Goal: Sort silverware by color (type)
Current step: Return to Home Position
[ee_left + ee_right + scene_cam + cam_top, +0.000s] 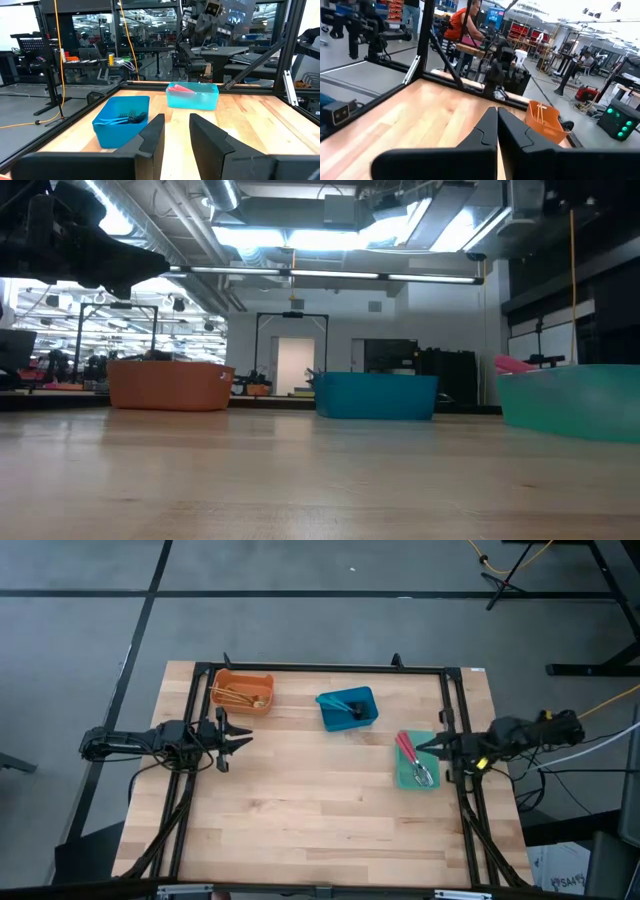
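Observation:
The silverware lies sorted in three bins on the table's far half. Gold pieces (233, 695) sit in the orange bin (243, 693), blue-handled forks (125, 118) in the blue bin (347, 708), and red-handled pieces (407, 749) in the green bin (417, 761). My left gripper (243, 734) hovers open at the table's left side, just near of the orange bin. My right gripper (420, 748) is shut, its tips above the green bin.
A black frame (330, 668) runs along the table's far, left and right edges. The near half of the wooden table (320, 820) holds no objects. People and workbenches show in the room beyond, in the right wrist view.

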You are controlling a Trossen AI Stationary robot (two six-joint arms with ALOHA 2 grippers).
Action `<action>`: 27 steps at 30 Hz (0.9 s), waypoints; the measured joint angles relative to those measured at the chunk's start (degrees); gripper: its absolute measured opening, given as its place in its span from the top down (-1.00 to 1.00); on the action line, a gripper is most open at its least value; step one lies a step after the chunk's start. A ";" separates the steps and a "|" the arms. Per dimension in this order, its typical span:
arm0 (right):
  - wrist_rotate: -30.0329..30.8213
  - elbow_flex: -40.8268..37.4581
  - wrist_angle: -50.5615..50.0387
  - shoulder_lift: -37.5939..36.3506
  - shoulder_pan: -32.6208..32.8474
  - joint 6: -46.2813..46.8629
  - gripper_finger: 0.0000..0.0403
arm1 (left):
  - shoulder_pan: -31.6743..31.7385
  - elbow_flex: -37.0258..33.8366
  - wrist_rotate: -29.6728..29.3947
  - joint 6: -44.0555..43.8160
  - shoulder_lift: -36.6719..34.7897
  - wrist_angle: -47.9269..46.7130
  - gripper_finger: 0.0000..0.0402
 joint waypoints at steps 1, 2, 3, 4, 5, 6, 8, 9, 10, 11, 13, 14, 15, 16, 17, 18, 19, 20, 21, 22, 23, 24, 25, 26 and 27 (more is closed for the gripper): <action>0.01 -1.23 0.92 -0.01 0.00 -0.04 0.99 | 0.00 0.00 -0.02 0.00 0.00 0.00 0.58; 0.32 -2.32 1.77 -0.01 0.00 0.07 0.99 | -0.01 0.00 -0.02 -0.01 0.00 0.00 0.58; 0.80 -3.29 2.50 -0.01 0.00 0.40 0.99 | -0.02 0.00 -0.02 -0.01 0.00 0.00 0.58; 1.64 -4.06 2.86 -0.01 0.00 0.96 0.99 | 0.00 0.00 0.01 -0.01 0.00 0.02 0.58; 2.63 -4.68 2.93 -0.08 0.00 1.33 0.99 | 0.00 0.00 -0.02 -0.01 0.00 0.00 0.58; 3.75 -5.25 2.93 -0.38 0.00 1.56 0.99 | 0.00 0.00 -0.01 -0.01 0.00 0.00 0.58; 5.54 -6.29 3.02 -1.22 0.00 1.79 0.99 | 0.00 0.00 -0.01 -0.01 0.00 0.00 0.58; 6.15 -6.71 3.08 -1.77 -0.01 1.81 0.99 | 0.00 0.00 0.01 -0.01 0.00 0.00 0.58; 6.52 -7.14 3.10 -2.45 0.00 1.80 0.99 | 0.00 0.00 0.01 -0.01 0.00 0.01 0.58; 6.60 -7.59 3.08 -3.27 -0.02 1.78 0.99 | 0.00 0.00 -0.01 -0.01 0.00 0.01 0.58; 7.10 -8.57 3.19 -5.09 0.00 1.74 0.99 | 0.00 0.00 -0.02 -0.01 0.00 0.01 0.58; 7.49 -9.18 3.23 -6.20 0.00 1.74 0.99 | -0.01 0.00 -0.02 -0.01 0.00 0.02 0.58; 7.85 -9.82 3.21 -7.30 0.00 1.76 0.99 | 0.00 0.00 0.01 -0.01 0.00 0.00 0.58; 8.07 -10.48 3.20 -8.47 0.00 1.76 0.99 | 0.00 0.00 -0.02 -0.01 0.00 0.00 0.58; 8.11 -11.15 3.20 -9.67 -0.02 1.76 0.99 | 0.00 0.00 0.00 -0.01 0.00 0.01 0.58; 8.12 -11.78 3.16 -10.85 -0.02 1.75 0.99 | -0.02 0.00 -0.02 -0.01 0.00 0.00 0.58; 8.11 -12.34 3.22 -11.98 -0.02 1.76 0.99 | 0.00 0.00 -0.02 -0.01 0.00 0.02 0.58; 8.11 -12.94 3.30 -13.15 0.00 1.76 0.99 | 0.00 0.00 -0.02 -0.01 0.00 0.00 0.58; 8.11 -13.66 3.24 -14.28 -0.01 1.74 0.99 | 0.00 0.00 -0.02 -0.01 0.00 0.00 0.58; 8.17 -14.26 3.32 -14.71 -0.02 1.74 0.99 | -0.01 0.00 0.00 -0.01 0.00 0.01 0.58; 8.46 -14.56 3.50 -14.55 -0.02 1.76 0.99 | 0.00 0.00 0.00 -0.01 0.00 0.02 0.58; 8.59 -14.85 3.14 -14.53 -0.07 1.76 0.99 | -0.01 0.00 0.01 -0.01 0.00 0.01 0.58; 8.76 -15.17 2.87 -14.57 -0.07 1.99 0.99 | -0.01 0.00 0.00 -0.01 0.00 0.02 0.58; 9.24 -15.40 3.29 -14.57 -0.16 2.12 0.99 | 0.00 0.00 -0.02 -0.01 0.00 0.04 0.58; 9.56 -15.72 3.56 -14.63 -0.49 2.20 0.99 | 0.00 0.00 -0.02 -0.01 0.00 0.00 0.58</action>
